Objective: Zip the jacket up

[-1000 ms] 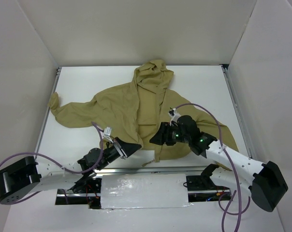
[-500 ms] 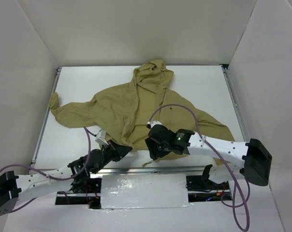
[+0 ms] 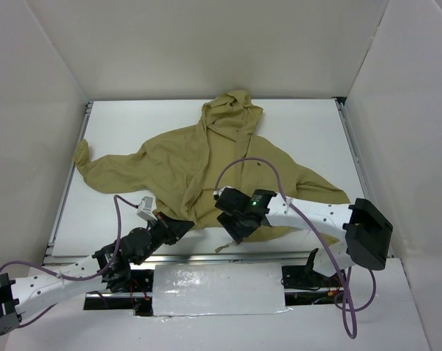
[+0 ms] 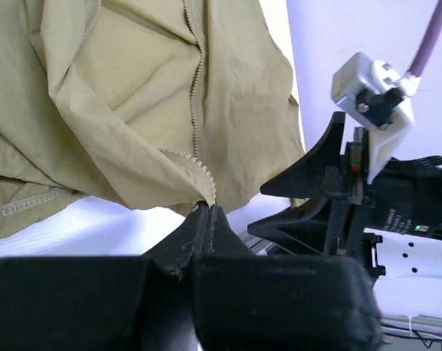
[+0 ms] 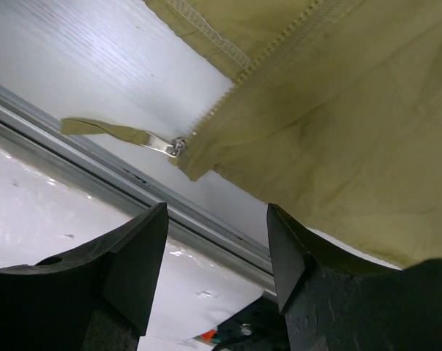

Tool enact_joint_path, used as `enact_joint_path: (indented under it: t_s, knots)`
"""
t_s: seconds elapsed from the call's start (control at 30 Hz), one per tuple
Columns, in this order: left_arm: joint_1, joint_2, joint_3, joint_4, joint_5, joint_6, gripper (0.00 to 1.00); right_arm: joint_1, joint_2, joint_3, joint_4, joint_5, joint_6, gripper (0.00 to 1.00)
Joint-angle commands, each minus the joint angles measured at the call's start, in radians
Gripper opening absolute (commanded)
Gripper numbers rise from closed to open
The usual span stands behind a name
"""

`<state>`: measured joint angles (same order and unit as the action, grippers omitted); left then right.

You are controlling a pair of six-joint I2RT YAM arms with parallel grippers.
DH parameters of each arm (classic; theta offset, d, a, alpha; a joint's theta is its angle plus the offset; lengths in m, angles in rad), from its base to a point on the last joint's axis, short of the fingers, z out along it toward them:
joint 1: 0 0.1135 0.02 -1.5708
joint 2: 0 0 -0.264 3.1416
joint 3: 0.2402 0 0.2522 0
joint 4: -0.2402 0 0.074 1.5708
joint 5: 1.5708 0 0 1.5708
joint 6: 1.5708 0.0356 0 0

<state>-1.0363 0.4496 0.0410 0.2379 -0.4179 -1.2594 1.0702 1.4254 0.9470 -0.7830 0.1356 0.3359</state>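
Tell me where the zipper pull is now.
In the right wrist view, the zipper pull lies on the table at the bottom corner of the jacket, just beyond the open right gripper.

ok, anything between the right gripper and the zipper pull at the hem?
Nothing visible. The zipper pull lies exposed on the table at the jacket hem corner, right gripper open above it. Left gripper is shut on a toothed zipper edge.

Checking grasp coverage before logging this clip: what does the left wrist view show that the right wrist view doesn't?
Only left wrist: the left claw shut on the jacket hem corner, at the zipper teeth end. Only right wrist: the zipper slider with its pull tab, lying free ahead of the open right claw. Both: jacket fabric, zipper teeth, white table.
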Motion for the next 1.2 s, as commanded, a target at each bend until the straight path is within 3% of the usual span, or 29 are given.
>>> enact_joint_path:
  t_s: [0.0, 0.67, 0.83, 1.03, 1.17]
  knots:
    - [0.005, -0.002, -0.019, 0.037, 0.004, 0.023, 0.00, -0.010, 0.027, 0.009, -0.041, 0.035, -0.060, 0.63]
    - [0.009, 0.043, -0.012, 0.104, 0.065, 0.064, 0.00, -0.032, 0.112, 0.085, 0.007, -0.062, -0.184, 0.57]
    - [0.010, 0.024, 0.003, 0.075, 0.064, 0.072, 0.00, -0.032, 0.234, 0.133, -0.038, -0.068, -0.163, 0.56]
    - [0.013, -0.003, 0.005, 0.051, 0.059, 0.081, 0.00, -0.039, 0.254, 0.142, -0.044, -0.070, -0.140, 0.49]
    - [0.015, 0.003, 0.002, 0.055, 0.062, 0.080, 0.00, -0.047, 0.276, 0.150, -0.032, -0.178, -0.136, 0.42]
